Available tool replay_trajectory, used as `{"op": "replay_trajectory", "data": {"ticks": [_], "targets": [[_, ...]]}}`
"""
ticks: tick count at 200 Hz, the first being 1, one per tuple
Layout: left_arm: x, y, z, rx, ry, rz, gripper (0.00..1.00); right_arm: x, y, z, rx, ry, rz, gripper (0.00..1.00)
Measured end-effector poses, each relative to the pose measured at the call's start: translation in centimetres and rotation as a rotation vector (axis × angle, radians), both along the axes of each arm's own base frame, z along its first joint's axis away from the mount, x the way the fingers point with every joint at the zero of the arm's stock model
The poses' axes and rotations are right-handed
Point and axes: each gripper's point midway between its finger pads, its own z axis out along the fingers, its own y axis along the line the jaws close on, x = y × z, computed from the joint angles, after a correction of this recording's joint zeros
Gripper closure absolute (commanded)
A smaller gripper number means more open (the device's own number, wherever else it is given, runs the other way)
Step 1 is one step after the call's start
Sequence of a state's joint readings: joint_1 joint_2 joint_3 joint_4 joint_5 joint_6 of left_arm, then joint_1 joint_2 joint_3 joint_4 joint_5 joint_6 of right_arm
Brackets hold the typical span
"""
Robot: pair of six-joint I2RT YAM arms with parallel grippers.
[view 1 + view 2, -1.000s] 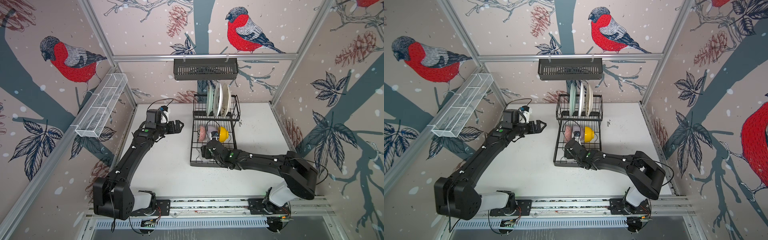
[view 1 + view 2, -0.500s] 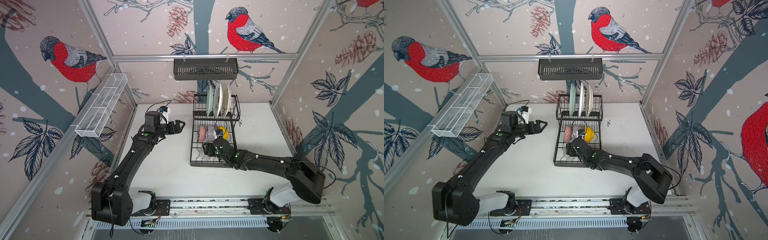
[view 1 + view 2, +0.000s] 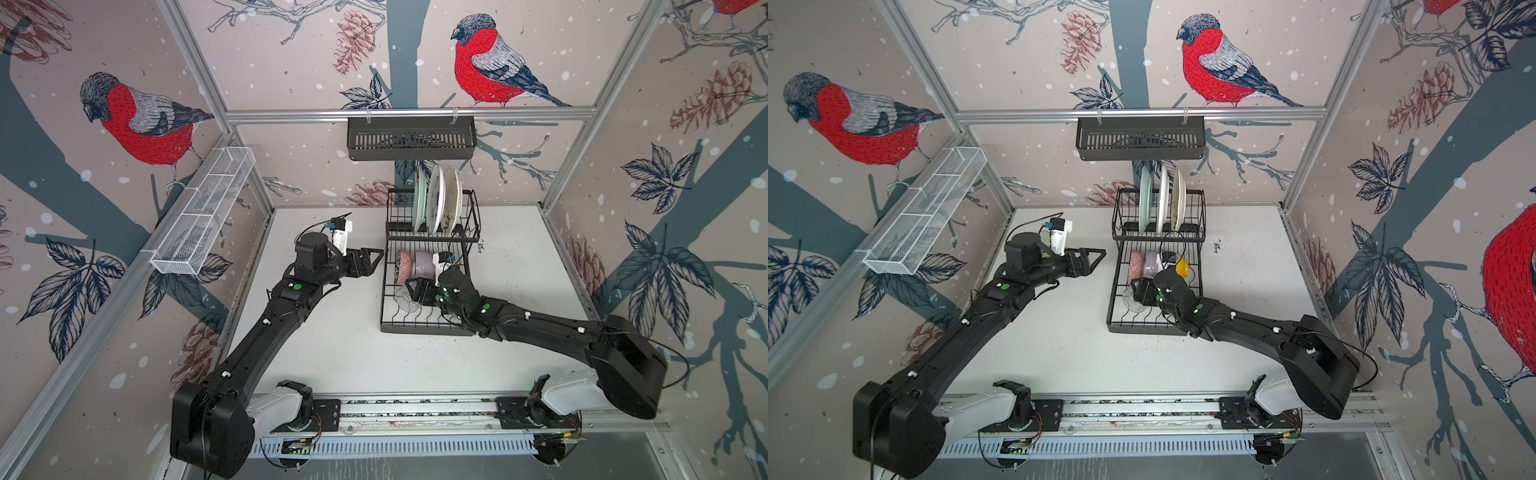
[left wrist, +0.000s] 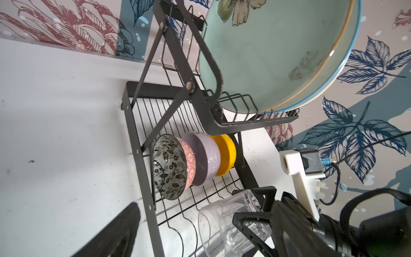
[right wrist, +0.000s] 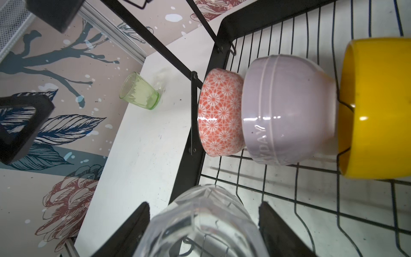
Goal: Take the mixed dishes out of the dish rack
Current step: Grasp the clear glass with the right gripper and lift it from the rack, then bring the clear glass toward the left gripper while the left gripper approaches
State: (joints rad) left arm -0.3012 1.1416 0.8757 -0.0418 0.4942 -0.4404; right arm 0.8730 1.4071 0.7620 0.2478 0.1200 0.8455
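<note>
Two end effectors: right end effector (image 5: 203, 224) holds the clear glass (image 5: 200, 222); left end effector (image 3: 370, 259) spread, empty.

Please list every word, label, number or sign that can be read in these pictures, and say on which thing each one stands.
"DAY": raised letters on the side of the lilac bowl, the end of a longer word; the letters before it are too faint to read.
No text can be read on the plates, the other bowls, the glasses, the rack or the arms.

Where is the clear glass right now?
In both top views the clear glass is held above the dish rack's lower tray, just in front of the pink bowl, between the right gripper's fingers.
</note>
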Motion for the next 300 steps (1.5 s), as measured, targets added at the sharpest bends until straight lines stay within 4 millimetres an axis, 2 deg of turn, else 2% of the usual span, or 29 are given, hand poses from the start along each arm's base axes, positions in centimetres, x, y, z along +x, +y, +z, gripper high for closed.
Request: {"op": "replay_trajectory", "data": {"ticks": [123,209,264,300], "targets": [[-4.4,-3.9,-0.9,-0.031,-0.010,-0.119,0.09,-0.6,-2.6,4.8,0.225,-0.050,-0.043,0.41],[-6.1,-5.7,-0.4,-0.095,-0.028,-0.169,0.10,-0.7,-2.7,5.7,0.310,-0.042,-0.036,0.41],[-6.9,-6.4,-1.1,-0.147,-0.005,-0.184,0.10,-1.0,-3.3,6.1,0.350,-0.044,-0.049,0.40],[-7.3,-7.1,-1.6,-0.217,0.036,-0.204,0.14,-0.7,-3.9,6.2,0.376,-0.047,-0.066,0.40]]}}
